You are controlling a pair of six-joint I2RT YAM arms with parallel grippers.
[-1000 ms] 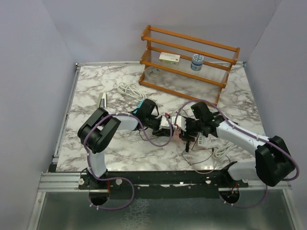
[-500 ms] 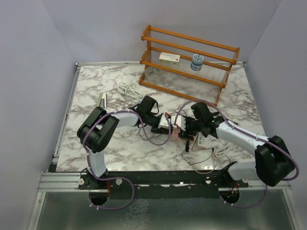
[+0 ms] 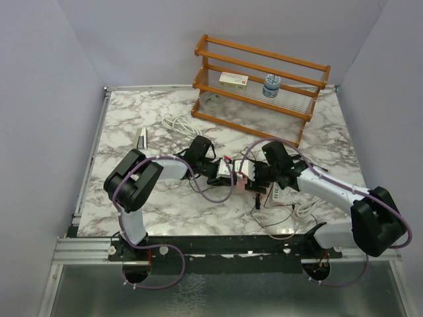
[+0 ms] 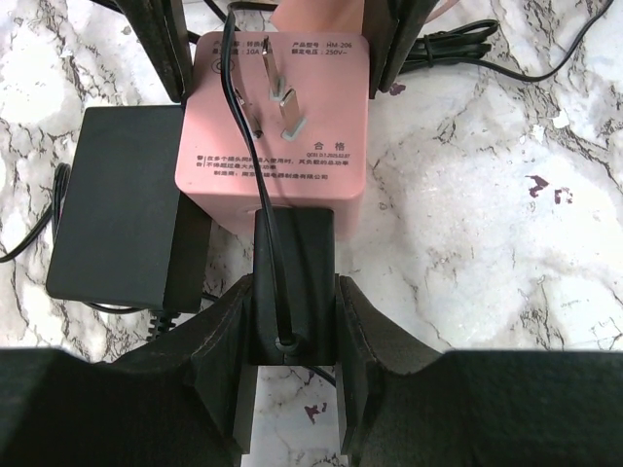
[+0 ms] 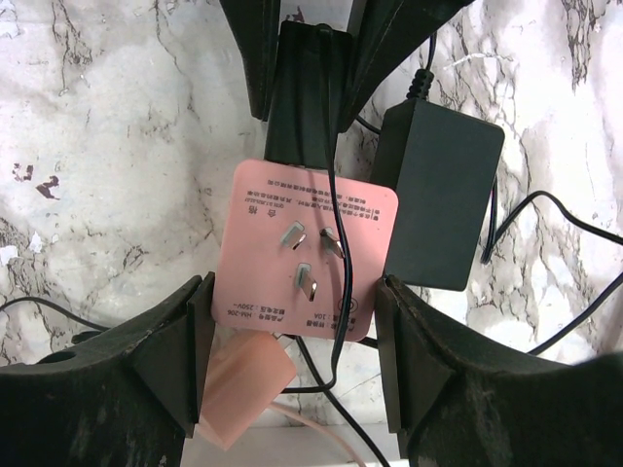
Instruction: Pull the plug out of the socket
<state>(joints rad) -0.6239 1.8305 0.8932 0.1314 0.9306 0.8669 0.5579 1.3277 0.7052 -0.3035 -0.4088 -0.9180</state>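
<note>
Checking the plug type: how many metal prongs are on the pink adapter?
3, on the pink adapter, seen from the right wrist: upper left prong, upper right prong behind the thin cable, lower prong.

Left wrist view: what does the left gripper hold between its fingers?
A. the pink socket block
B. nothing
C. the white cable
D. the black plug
D: the left gripper presses both sides of the black plug, which sits in the pink socket block.

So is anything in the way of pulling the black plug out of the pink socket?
Nothing visible blocks it. The left gripper clamps the black plug, the right gripper holds the pink socket, and the black power adapter lies off to one side.
</note>
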